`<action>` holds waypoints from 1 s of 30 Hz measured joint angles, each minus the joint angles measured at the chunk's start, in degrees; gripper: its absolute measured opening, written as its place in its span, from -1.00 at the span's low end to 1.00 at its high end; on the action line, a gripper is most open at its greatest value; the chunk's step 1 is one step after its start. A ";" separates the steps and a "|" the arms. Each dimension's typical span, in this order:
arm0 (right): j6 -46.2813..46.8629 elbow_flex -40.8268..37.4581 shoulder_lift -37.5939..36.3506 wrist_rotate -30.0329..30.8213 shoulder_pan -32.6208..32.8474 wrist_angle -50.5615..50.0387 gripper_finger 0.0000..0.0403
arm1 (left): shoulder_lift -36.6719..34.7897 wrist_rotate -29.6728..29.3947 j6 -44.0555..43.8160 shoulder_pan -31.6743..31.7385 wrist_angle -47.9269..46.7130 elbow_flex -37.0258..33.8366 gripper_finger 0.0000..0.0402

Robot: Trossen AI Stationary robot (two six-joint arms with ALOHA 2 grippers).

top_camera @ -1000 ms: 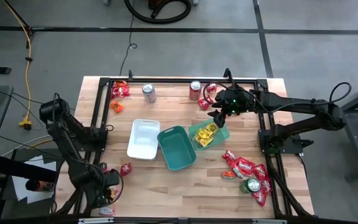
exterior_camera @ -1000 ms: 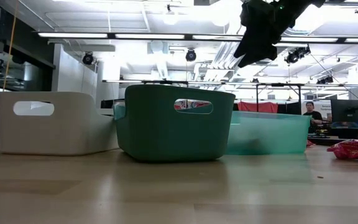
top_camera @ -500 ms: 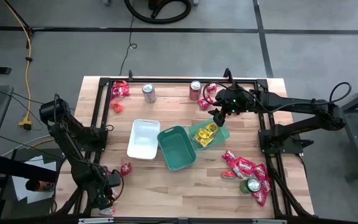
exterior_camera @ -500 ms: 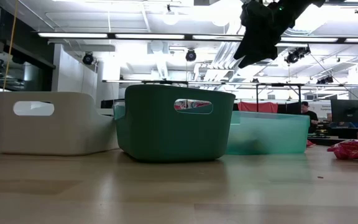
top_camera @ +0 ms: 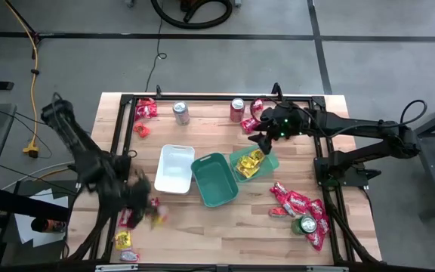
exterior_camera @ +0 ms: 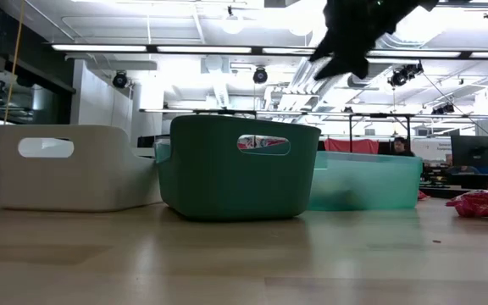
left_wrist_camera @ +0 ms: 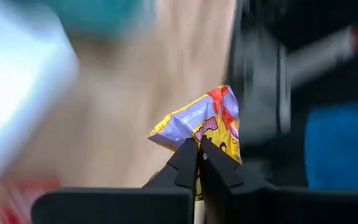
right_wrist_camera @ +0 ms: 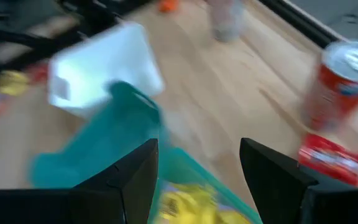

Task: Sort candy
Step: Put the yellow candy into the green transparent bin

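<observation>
Wooden bench [top_camera: 202, 219] near-left: left end effector [left_wrist_camera: 199, 163] pinches a light, crinkly yellow candy packet [left_wrist_camera: 205, 119] by its edge, right end effector [right_wrist_camera: 197, 168] released.

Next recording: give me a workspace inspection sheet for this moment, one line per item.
Surface: wooden table with a black frame around it.
Job's things: white tray, dark green tray, light green tray holding yellow candy; red candy pile near the right front; more red candy at the far left corner.
Clutter: silver can, red can, green can.
Grippers: left tool shut on a yellow candy packet; right tool open above the light green tray.
Cables: yellow cable on the floor, left.
Surroundings: grey floor; workshop room behind.
</observation>
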 joint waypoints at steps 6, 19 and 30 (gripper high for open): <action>5.40 0.00 0.00 -7.17 1.11 10.49 0.10 | -7.68 -11.07 25.74 17.91 5.24 0.00 -1.00; 12.02 0.00 -0.10 -10.66 6.85 24.17 0.10 | 8.73 15.10 57.64 44.05 34.81 -0.02 -1.00; 12.84 0.00 -1.56 -7.91 7.26 38.73 0.10 | 36.81 27.86 57.09 51.59 64.28 7.68 -1.00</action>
